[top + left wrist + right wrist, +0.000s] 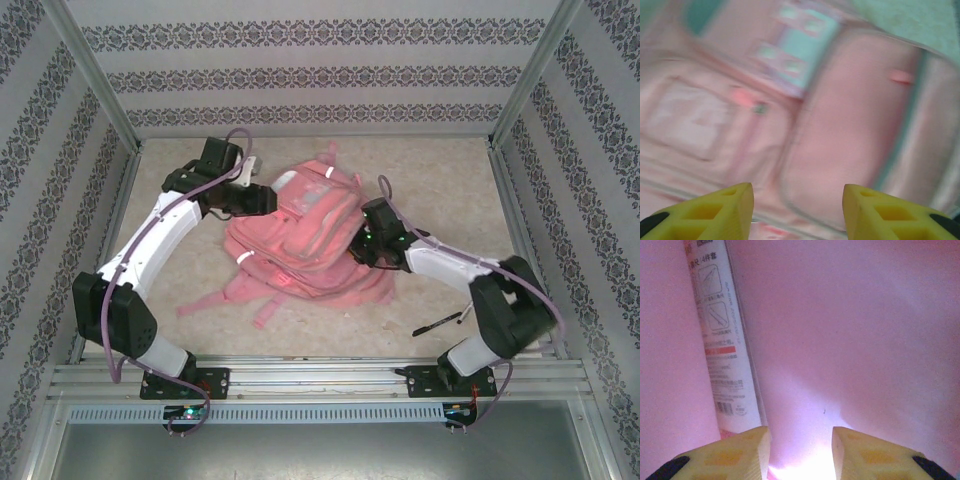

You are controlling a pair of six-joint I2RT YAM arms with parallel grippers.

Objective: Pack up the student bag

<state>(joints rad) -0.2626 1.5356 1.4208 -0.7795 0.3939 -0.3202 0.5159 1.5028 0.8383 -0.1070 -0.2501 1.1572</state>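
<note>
Pink and soft, the fabric student bag (300, 235) with zip pockets lies flat on the beige worktop (450, 180), between both sets of fingers. The yellow right fingers (740, 452) reach inside it, parted and holding nothing. Just ahead on their left lies a long white printed packet (722, 355), already in. The yellow left fingers (715, 210) hang wide apart over its front, empty. A slim black pen (438, 324) lies outside, well behind the right fingers, so packing looks unfinished.
</note>
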